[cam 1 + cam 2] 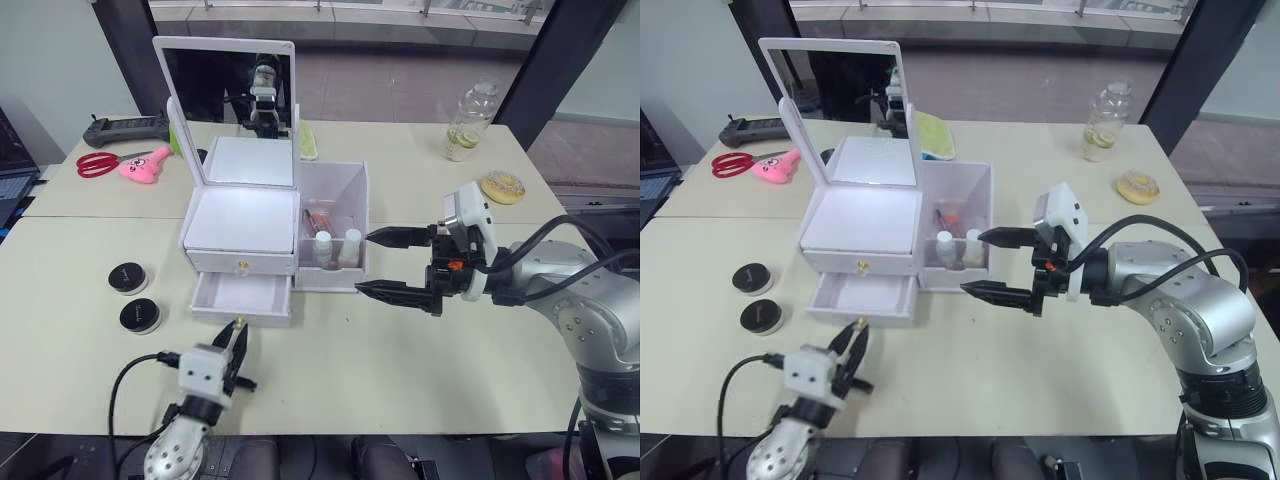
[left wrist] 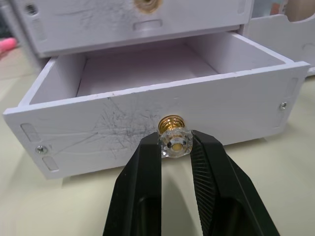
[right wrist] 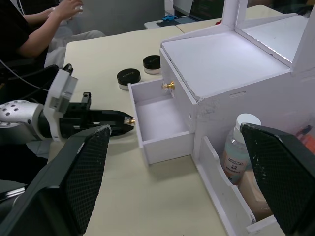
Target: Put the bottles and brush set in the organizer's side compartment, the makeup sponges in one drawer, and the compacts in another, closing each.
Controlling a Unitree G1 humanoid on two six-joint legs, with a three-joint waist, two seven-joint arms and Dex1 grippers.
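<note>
The left end effector (image 2: 174,147) pinches the gold knob (image 2: 173,136) of the organizer's (image 1: 240,235) pulled-out lower drawer (image 1: 243,298), near the desk's (image 1: 420,350) front edge. The right end effector (image 1: 385,263) hangs wide open and empty just right of the side compartment (image 1: 335,200), bare desk around it. There the two bottles (image 1: 337,248) stand, the brush set (image 1: 318,220) half hidden behind them, while both compacts (image 1: 134,296) lie left of the drawer.

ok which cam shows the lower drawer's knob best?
Left wrist view: the knob sits close up, pinched in the left claw. Head views show it tiny at the claw tip; right wrist view, as a speck.
</note>
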